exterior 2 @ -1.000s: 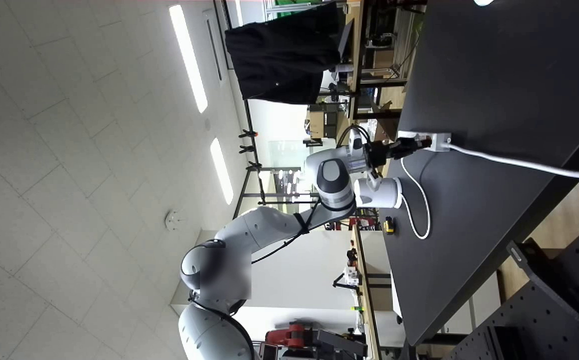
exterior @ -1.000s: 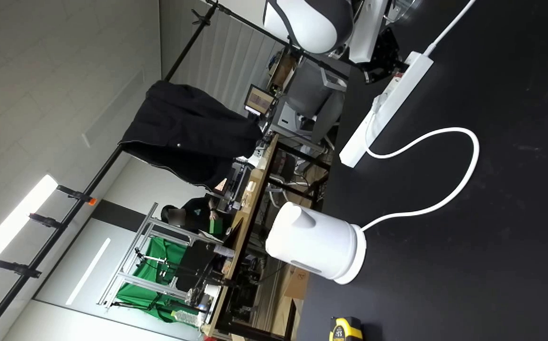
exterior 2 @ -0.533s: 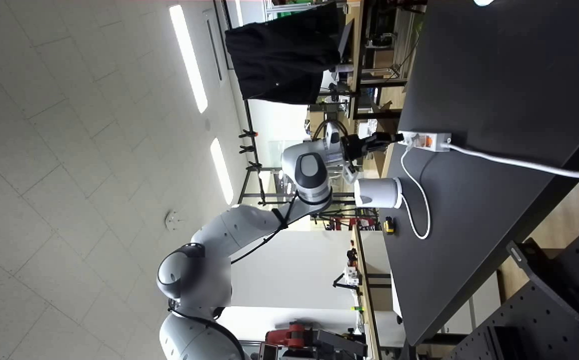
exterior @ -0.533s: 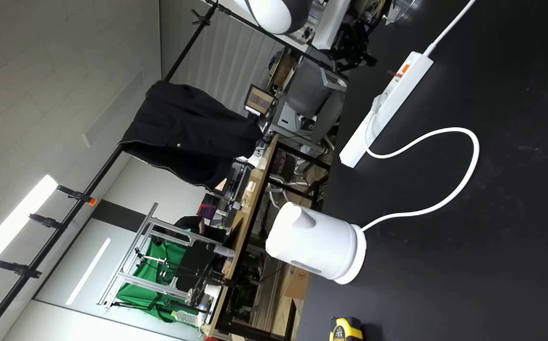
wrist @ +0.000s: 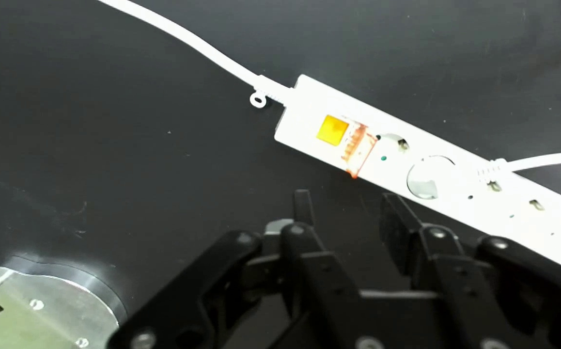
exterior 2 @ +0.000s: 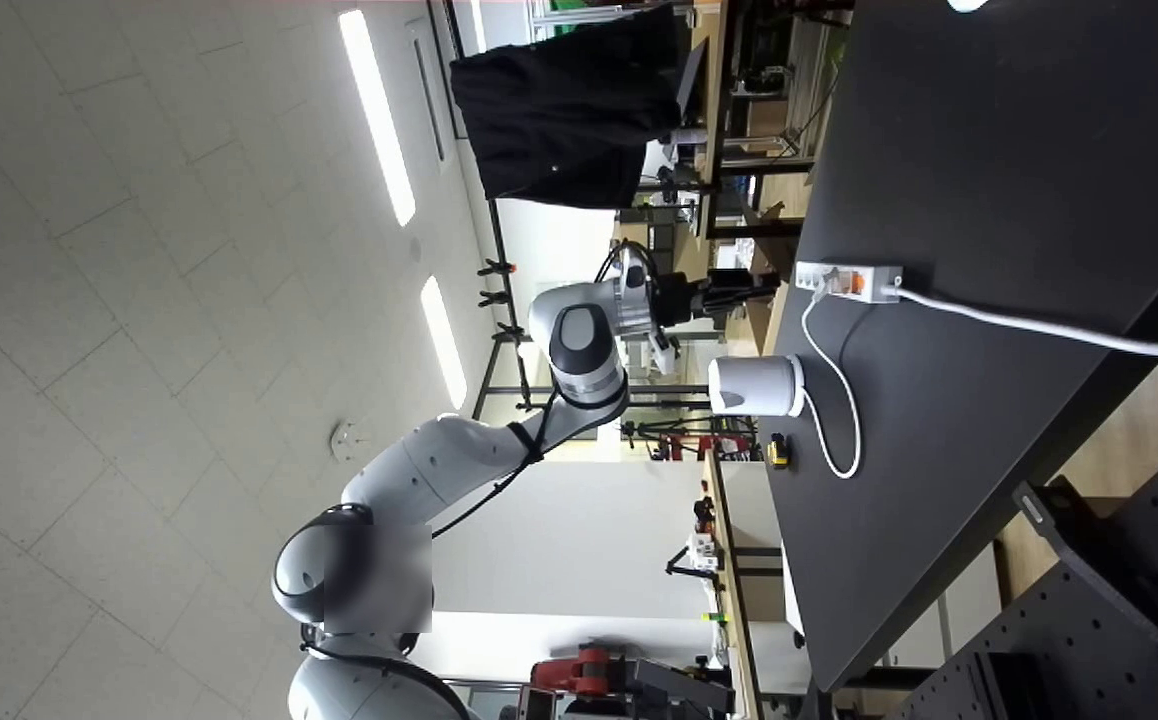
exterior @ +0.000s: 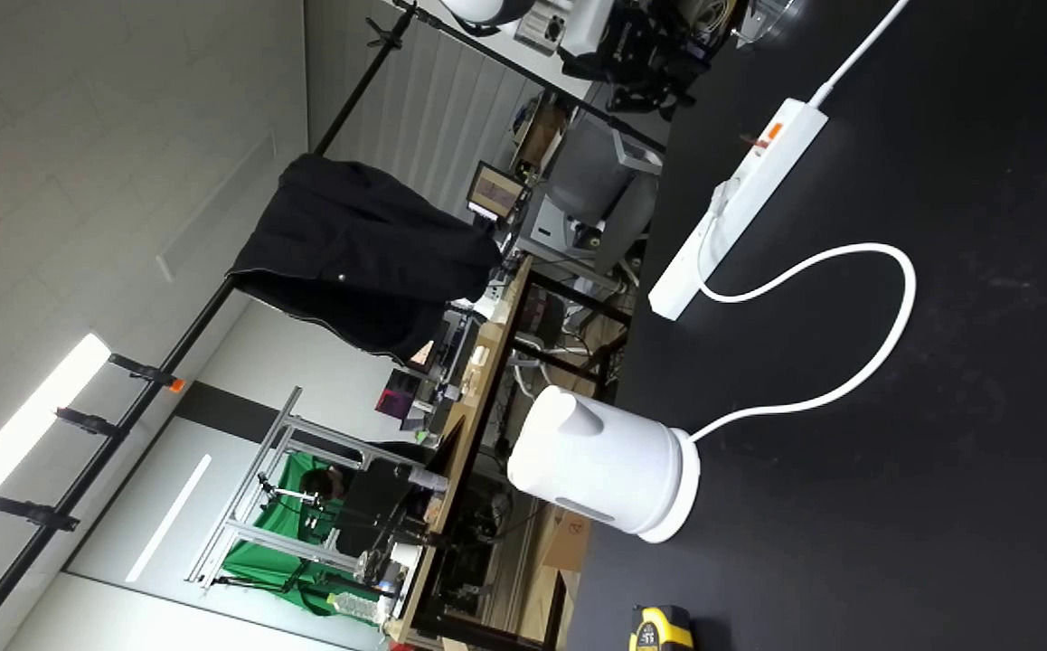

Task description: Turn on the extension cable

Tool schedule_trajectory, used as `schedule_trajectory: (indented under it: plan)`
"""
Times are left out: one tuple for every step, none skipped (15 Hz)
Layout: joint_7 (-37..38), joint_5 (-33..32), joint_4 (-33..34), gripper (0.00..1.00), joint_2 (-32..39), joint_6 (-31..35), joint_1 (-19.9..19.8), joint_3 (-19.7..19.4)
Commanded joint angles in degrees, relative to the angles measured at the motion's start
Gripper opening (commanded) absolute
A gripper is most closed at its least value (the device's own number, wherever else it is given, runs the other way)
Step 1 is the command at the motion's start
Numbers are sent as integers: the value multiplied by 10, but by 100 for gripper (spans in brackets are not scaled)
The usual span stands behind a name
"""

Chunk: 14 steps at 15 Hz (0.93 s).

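Strip [wrist: 406,167] lies on the black table [wrist: 164,194]. In the wrist view it runs from far left to near right, switch end at far left. Switch [wrist: 333,130] reads bright yellow in the wrist view, orange in both exterior views. Just beside it, socket side: 1 red-orange scrap [wrist: 354,140]; cannot tell what it is. Cord [wrist: 191,39] leaves the switch end and runs off far left.

Gripper [wrist: 347,208]: 2 fingers [wrist: 303,206] apart, table showing through the gap. Their tips appear on the near side of the strip in the wrist view. In both exterior views the gripper hangs above the table, clear of the strip, at the end of the arm [exterior 2: 439,455].

Plug [wrist: 492,169] sits in the strip; cannot tell which socket. Kettle cord [exterior: 910,289] loops from it over the table to the base [exterior: 679,495] of the kettle [exterior: 591,461], which stands upright. Taking the table as level, both exterior views put the kettle left of the strip and the yellow-and-black tape measure [exterior: 661,630] left of the kettle.
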Motion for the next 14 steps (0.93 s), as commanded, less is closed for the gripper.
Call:
schedule_trajectory:
  plan:
    - [10,-24,-8,73,-18,-36,-13,13]
    - [11,-25,-8,79,-17,-41,-15,15]
    - [11,-27,-6,85,-17,-48,-16,16]
    - [10,-29,-6,93,-17,-53,-17,18]
    - [9,-31,-6,98,-18,-60,-18,19]
    - [7,-31,-5,100,-20,-73,-21,21]
    - [7,-30,2,89,-2,-48,-23,25]
    - [7,-30,2,94,-3,-55,-24,26]
    - [7,-30,2,100,-4,-57,-25,27]
    - [7,-30,2,100,-4,-60,-25,27]
    - [7,-30,2,100,-5,-61,-26,28]
    - [7,-30,2,100,-5,-61,-26,28]
    - [7,-30,2,100,-6,-62,-26,28]
    - [7,-30,2,100,-6,-62,-26,28]
